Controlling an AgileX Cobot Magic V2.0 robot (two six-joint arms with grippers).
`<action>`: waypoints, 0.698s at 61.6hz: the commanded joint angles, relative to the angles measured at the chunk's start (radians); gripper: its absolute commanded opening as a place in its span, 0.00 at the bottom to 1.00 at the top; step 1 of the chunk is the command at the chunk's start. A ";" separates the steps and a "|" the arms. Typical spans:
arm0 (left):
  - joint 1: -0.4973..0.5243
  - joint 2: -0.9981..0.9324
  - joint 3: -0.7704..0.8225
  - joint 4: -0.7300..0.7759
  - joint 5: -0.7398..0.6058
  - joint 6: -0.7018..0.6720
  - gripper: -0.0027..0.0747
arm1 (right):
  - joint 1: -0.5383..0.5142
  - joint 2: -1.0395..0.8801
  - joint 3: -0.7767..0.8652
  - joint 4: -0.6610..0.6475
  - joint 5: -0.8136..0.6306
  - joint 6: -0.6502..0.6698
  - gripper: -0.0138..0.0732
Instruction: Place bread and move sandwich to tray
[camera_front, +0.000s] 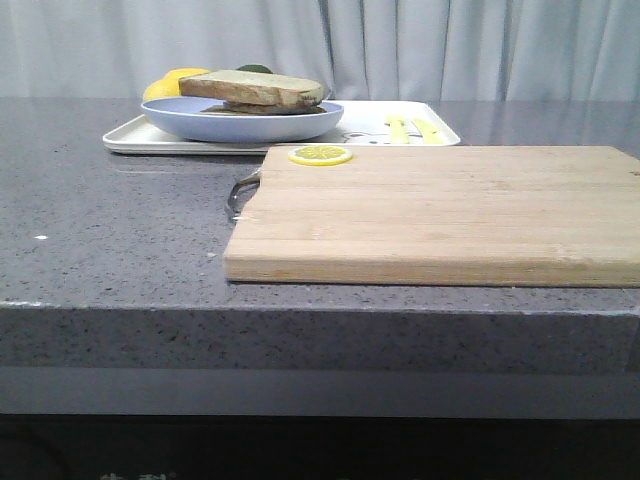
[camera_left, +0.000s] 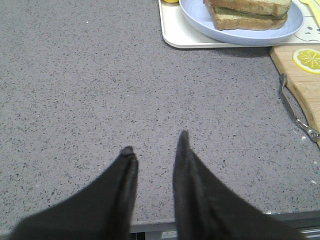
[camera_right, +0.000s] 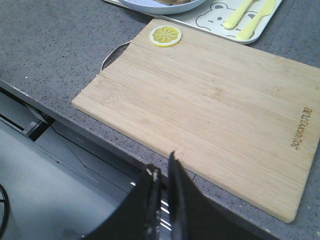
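Observation:
A thick slice of bread (camera_front: 255, 88) with a brown crust lies on top of another slice on the round pale-blue plate (camera_front: 240, 122). The plate stands on the white tray (camera_front: 130, 137) at the back left. No egg shows. The left wrist view shows the stacked sandwich (camera_left: 250, 15), the plate (camera_left: 240, 34) and the tray (camera_left: 172, 30). My left gripper (camera_left: 156, 142) is open and empty over bare counter, well short of the tray. My right gripper (camera_right: 162, 162) is shut and empty, off the counter's front edge, short of the cutting board. Neither gripper shows in the front view.
A wooden cutting board (camera_front: 440, 210) with a metal handle (camera_front: 240, 192) lies front right, a lemon slice (camera_front: 321, 155) on its far left corner. Yellow cutlery (camera_front: 410, 127) lies on the tray's right part beside a bear print (camera_right: 210, 15). A yellow fruit (camera_front: 170, 82) sits behind the plate.

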 joint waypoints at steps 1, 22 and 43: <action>-0.008 0.001 -0.024 -0.005 -0.077 0.001 0.09 | -0.005 0.003 -0.024 0.011 -0.074 -0.006 0.07; -0.008 0.001 -0.024 -0.005 -0.074 0.001 0.01 | -0.005 0.003 -0.024 0.013 -0.074 -0.006 0.08; -0.055 -0.009 -0.013 -0.006 -0.085 0.001 0.01 | -0.005 0.003 -0.024 0.013 -0.074 -0.006 0.08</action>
